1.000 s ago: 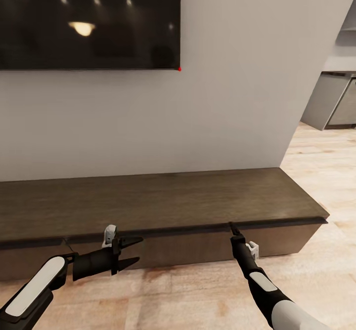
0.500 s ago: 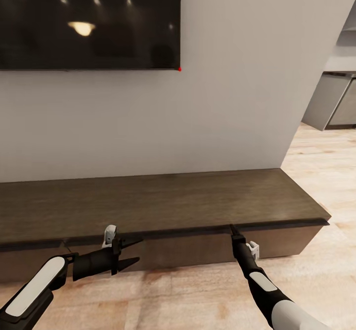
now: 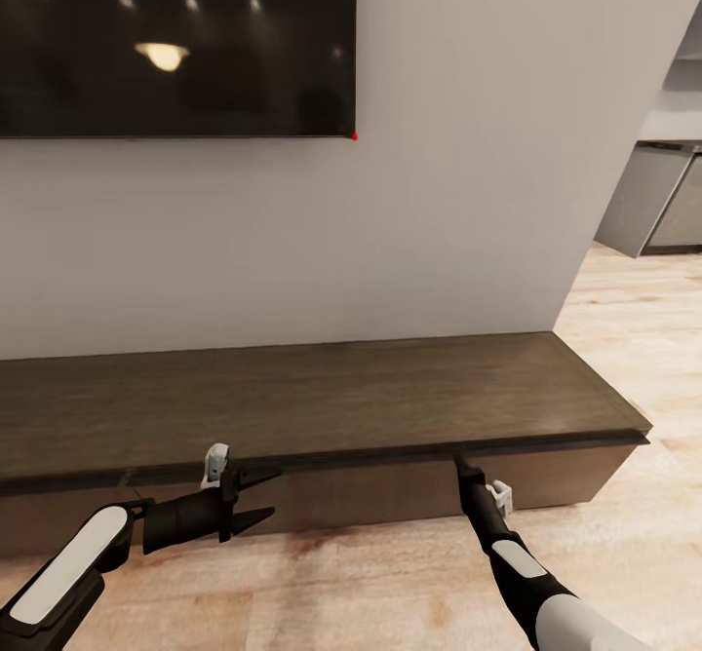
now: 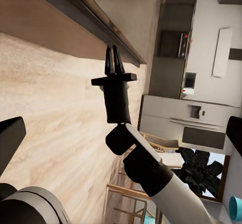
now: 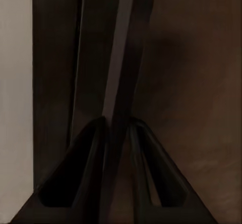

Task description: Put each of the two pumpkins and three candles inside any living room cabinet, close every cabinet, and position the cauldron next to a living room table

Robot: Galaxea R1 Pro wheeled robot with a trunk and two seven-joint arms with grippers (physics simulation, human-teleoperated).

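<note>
The cabinet (image 3: 322,407) runs along the wall under a dark television (image 3: 175,42). The right claw (image 3: 458,458) meets its top front edge, fingers nearly together, with a thin edge between them. The left claw (image 3: 265,495) hangs released before the drawer front; no writing is readable.

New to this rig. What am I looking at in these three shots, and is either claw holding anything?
It is a simulated two-armed robot on wheels, driven by a person.

The wide picture is from the camera on its head, looking down at a long, low dark-brown cabinet against a white wall, with a dark TV above it. Nothing lies on the part of the cabinet top in view.

The left gripper hangs open near the cabinet front, holding nothing. The right gripper has its tips at the cabinet's top front edge.

The other two pictures come from cameras near each gripper. The left one looks across the wooden floor at the right arm. The right one is pressed close to the dark wood, its fingers nearly together with a thin edge between them.
</note>
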